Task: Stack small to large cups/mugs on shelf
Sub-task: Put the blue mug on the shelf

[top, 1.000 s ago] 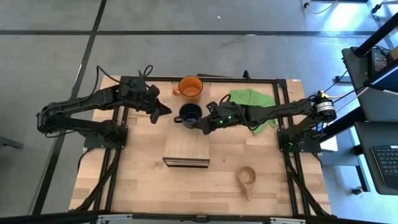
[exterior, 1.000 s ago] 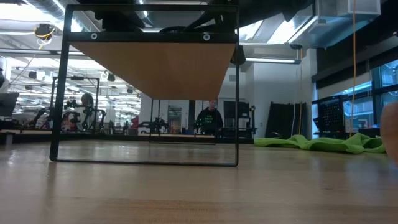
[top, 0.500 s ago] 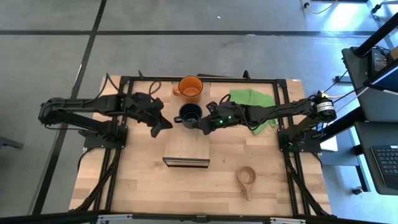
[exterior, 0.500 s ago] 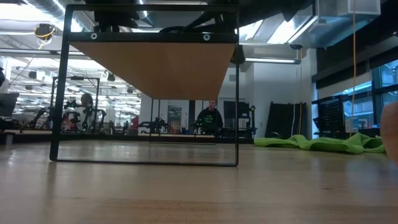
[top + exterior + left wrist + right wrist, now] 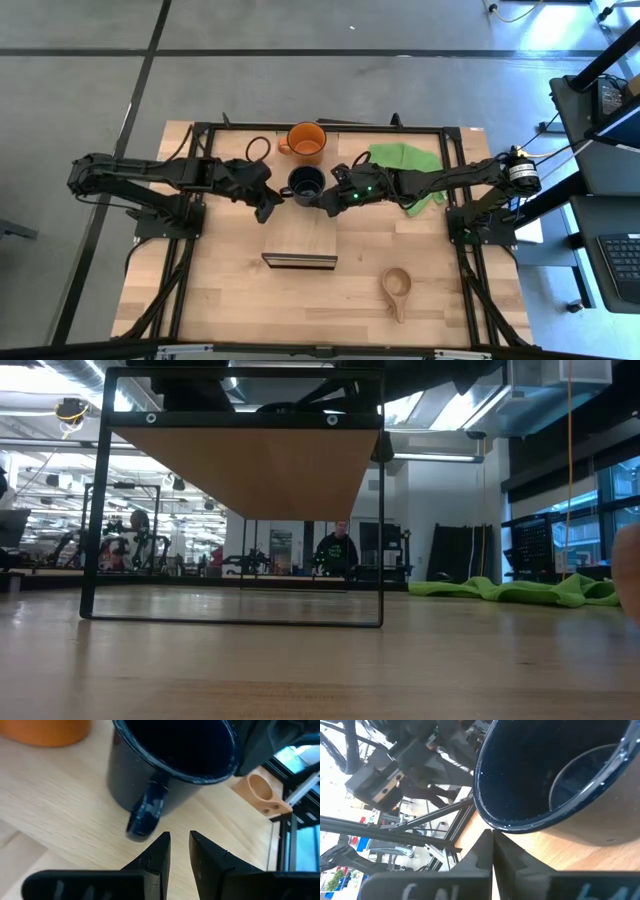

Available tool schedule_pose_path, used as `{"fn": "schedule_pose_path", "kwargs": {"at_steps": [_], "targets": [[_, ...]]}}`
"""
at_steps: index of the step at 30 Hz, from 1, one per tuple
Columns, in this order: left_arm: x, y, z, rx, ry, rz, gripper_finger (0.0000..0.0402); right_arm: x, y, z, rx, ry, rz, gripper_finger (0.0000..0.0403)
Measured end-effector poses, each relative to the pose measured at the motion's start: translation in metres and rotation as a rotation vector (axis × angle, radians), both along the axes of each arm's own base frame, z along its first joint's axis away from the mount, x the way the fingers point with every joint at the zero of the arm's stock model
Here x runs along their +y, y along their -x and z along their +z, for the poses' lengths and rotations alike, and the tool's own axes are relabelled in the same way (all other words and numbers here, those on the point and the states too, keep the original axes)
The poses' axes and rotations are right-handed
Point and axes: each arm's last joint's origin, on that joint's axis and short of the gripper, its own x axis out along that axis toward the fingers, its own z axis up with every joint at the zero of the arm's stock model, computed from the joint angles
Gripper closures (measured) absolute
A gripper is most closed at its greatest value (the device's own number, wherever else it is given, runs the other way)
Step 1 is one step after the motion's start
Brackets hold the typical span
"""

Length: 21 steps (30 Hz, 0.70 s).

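Glossy navy mug upright on shelf; left gripper slightly spread beside handle, right gripper pressed together.

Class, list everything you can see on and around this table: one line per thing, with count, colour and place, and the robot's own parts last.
Navy mug: one, dark blue, on the shelf's far end, handle toward the left arm.
Orange mug: one, orange, on the shelf's far edge, behind the navy mug.
Wooden cup: one, pale wood, on the table near the front right.
Shelf: one, light wood, mid-table.
Cloth: one, green, far right, partly under the right arm.
Person: one, dark top, in the room behind.
Left pincer: one, dark, slightly parted, by the navy mug's handle.
Right pincer: one, dark, shut, at the navy mug's right side.
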Motion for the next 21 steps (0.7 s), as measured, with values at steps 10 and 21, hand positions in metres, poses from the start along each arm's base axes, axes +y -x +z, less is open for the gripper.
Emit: {"fn": "schedule_pose_path", "kwargs": {"at_steps": [10,21], "targets": [[0.0024,0.0029,-0.0029,0.045,-0.060,0.045,0.0336,0.0000,0.0000,-0.0002,-0.001,0.004,0.002,0.0398],[0.0029,0.0029,-0.0033,0.050,-0.076,0.052,0.0336,0.0002,0.0000,-0.0001,-0.001,0.001,0.009,0.0398]]}}
